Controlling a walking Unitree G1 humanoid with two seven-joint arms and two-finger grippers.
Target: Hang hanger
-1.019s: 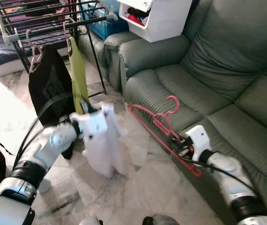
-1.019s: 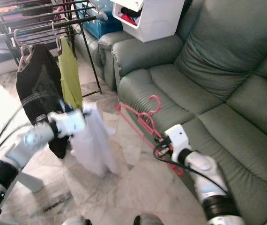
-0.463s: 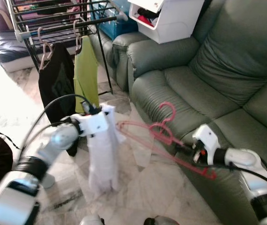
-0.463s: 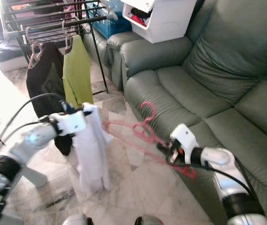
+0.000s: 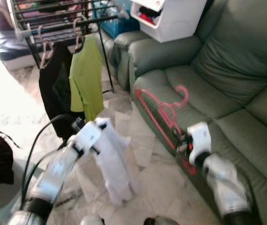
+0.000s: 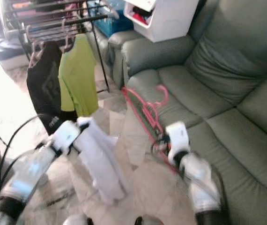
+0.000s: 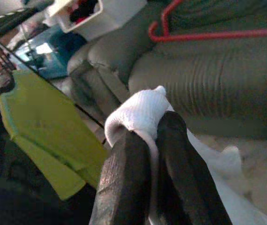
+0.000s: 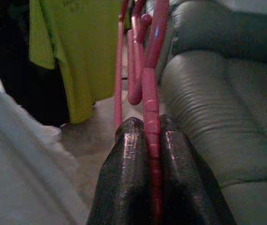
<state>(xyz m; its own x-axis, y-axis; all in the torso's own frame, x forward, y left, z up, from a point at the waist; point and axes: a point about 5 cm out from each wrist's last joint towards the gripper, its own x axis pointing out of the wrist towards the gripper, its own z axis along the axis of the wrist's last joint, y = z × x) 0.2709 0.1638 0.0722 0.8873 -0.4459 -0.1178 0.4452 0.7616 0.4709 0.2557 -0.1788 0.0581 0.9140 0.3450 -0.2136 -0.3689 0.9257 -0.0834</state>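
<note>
The right gripper (image 8: 152,154) is clamped on the sloping shoulder of a red hanger (image 5: 164,110), its two black fingers (image 8: 126,178) pressed tight on either side of the plastic. The hanger is held in the air just in front of the green sofa (image 5: 227,70), near the front edge of the seat, with its hook (image 5: 182,93) pointing up and toward the cushions. The left gripper (image 7: 154,154) pinches a fold of a white garment (image 5: 114,164), which hangs down from it over the marble floor (image 5: 147,154). Beyond it stands a drying rack (image 5: 54,18) with a black shirt (image 5: 54,91) and a green shirt (image 5: 87,77) hanging from its front edge on hangers. A white box (image 5: 173,16) rests on the sofa's arm.
</note>
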